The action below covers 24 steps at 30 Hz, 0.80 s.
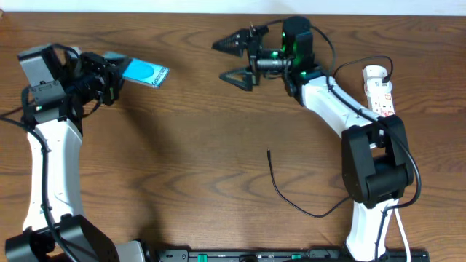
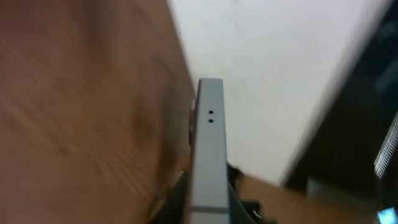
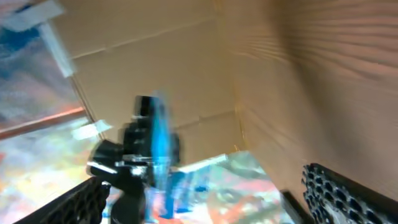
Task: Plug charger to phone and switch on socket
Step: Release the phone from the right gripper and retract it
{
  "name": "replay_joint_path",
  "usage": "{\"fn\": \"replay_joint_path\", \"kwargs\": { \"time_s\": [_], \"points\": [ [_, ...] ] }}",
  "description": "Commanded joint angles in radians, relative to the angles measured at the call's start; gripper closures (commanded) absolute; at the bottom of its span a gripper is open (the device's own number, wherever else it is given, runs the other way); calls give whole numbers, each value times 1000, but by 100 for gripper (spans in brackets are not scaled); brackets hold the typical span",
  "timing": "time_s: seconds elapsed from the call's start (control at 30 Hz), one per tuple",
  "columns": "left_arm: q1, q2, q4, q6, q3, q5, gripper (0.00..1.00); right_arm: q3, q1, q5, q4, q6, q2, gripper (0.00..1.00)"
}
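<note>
Holding step: left gripper [image 1: 111, 77] is clenched on the phone [image 1: 145, 73], upper left. Right gripper [image 1: 220, 60] hangs released, top centre. Charger [image 1: 271, 169] lies on the table, lower centre, apparently untouched. Next, the right gripper must grasp its tip.

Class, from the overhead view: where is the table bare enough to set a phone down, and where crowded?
Bare: the middle of the table, between the left arm and the charger; also the gap between the phone and the right gripper. Crowded: the right side, around the socket and right arm.
</note>
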Motion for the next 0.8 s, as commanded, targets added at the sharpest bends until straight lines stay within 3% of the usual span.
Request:
{"fn": "replay_joint_path", "kwargs": {
  "time_s": [0.0,0.2,0.3,0.47,0.57,0.77],
  "points": [
    [3,55,143,36,6,344,93,10,-19,-56,-147,-283,-7,1],
    [1,161,177,121,6,496,93,13,-20,65,-471,-607,-35,1],
    [0,179,177,161,6,512,93,73,-19,398,-901,-882,-95,1],
    [-70,180,161,294,6,520,93,154,-2,828,-1278,-1065,-204,1],
    [-134,180,129,391,6,519,93,154,22,903,-1380,-1157,-230,1],
    [-219,194,55,515,6,496,93,138,50,1061,-1533,-1173,-228,1]
  ]
}}
